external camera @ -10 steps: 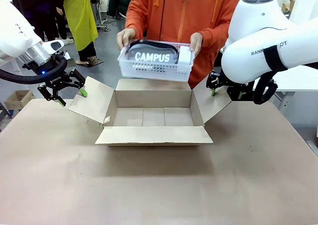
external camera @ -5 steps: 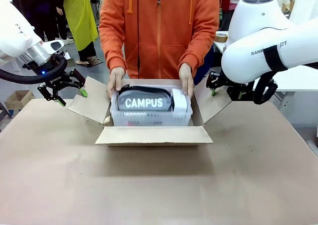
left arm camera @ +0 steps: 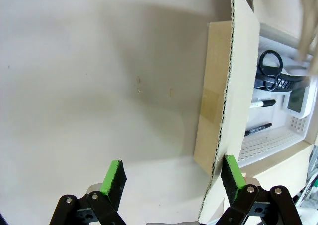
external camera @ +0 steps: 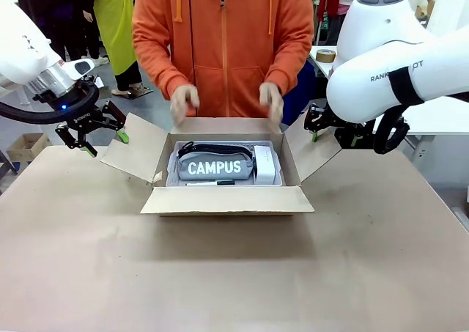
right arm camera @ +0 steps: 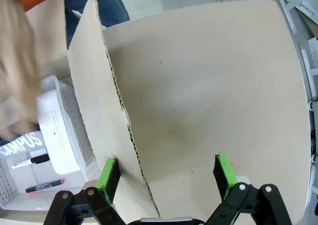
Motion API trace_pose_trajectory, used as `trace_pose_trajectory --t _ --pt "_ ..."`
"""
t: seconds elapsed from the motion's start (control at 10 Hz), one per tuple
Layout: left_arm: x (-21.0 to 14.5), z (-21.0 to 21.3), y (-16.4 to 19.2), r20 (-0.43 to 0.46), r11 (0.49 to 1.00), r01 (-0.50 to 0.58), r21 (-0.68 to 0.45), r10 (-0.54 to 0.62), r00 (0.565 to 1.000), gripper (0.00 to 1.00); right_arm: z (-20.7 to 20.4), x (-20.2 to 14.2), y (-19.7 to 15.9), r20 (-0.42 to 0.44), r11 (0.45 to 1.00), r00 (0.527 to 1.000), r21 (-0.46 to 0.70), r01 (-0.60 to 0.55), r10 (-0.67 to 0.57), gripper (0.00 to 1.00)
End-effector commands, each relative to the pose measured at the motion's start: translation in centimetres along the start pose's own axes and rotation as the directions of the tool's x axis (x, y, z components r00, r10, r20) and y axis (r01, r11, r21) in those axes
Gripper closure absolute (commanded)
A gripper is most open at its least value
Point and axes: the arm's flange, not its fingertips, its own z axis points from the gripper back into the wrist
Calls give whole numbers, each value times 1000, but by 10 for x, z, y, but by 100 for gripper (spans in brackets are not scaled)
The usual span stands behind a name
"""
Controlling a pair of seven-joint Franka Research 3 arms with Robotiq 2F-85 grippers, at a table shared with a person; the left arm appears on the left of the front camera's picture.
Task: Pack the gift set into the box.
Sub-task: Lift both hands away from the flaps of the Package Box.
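Note:
The gift set (external camera: 216, 167), a dark "CAMPUS" pouch with a white case and markers in a white basket, lies inside the open box (external camera: 227, 199). The person's hands (external camera: 183, 101) hover blurred above it, off the basket. My left gripper (external camera: 106, 143) is open at the box's left flap. In the left wrist view the flap (left arm camera: 221, 86) runs between the gripper's (left arm camera: 174, 173) fingers, near one pad, with the basket (left arm camera: 278, 135) beyond. My right gripper (external camera: 315, 133) is open at the right flap. The right wrist view has that flap (right arm camera: 94, 101) between the gripper's (right arm camera: 166, 171) fingers, beside the gift set (right arm camera: 49, 135).
Brown paper covers the table (external camera: 234, 273), with wide free room in front of the box. A small brown carton (external camera: 26, 145) sits on the floor at the left. A tape roll (external camera: 326, 55) lies on a table behind. Other people stand at the back left.
The person lowered the basket with the gift set into the box, let go and lifted both hands. Neither gripper has moved.

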Motion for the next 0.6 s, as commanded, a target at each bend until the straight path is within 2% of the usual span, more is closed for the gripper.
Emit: trace_pose_trajectory --t 0.0,0.1,0.2,0.3,0.4,0.5 --pt "0 0 0 0 1000 0 0 0 1000 0 0 0 0 0 1000 1000 0 0 0 0" --pt "-7 55 9 -44 968 25 -250 -37 998 0 45 16 -30 -95 973 994 221 65 -44 0" --pt "-18 101 30 -72 889 17 -457 -56 996 0 80 26 -71 -226 918 972 369 143 -61 0" --pt "-29 134 61 -113 759 -2 -652 -94 989 0 104 31 -115 -325 833 940 490 257 -99 0" --pt "-35 150 97 -143 629 -64 -775 -76 987 0 113 31 -157 -431 739 882 529 418 -191 0" --pt "-37 151 130 -136 545 -133 -828 36 990 0 107 26 -195 -500 631 824 555 542 -267 0"
